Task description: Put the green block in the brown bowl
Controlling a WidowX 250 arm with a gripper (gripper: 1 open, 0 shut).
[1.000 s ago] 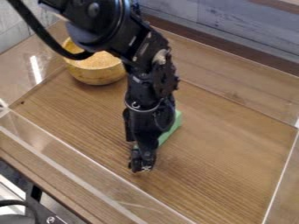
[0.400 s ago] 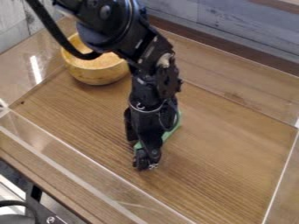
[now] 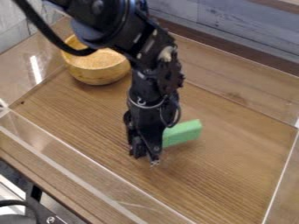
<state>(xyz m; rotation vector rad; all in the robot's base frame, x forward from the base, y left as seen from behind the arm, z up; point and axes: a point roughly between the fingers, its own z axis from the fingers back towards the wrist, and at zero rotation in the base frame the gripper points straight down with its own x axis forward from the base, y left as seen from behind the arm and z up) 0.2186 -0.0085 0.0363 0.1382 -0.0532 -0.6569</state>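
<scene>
The green block [image 3: 184, 133] lies low over the wooden tabletop [image 3: 233, 105], right of centre. Its left end runs in behind my gripper's fingers. My gripper [image 3: 149, 154] points straight down at that end with its jaws drawn together, and it looks shut on the block. The exact contact is hidden by the fingers. The brown bowl [image 3: 96, 66] stands at the back left, well apart from the gripper. The dark arm [image 3: 122, 35] passes over it and hides part of its rim.
Clear plastic walls [image 3: 70, 162] fence the table along the front and left edges. A grey brick-pattern wall [image 3: 233, 22] runs behind. A dark cable [image 3: 35, 31] loops down from the arm at the upper left.
The gripper has gone from open to shut at the block's left end. It now sits slightly higher, and more of the green block shows to its right.
</scene>
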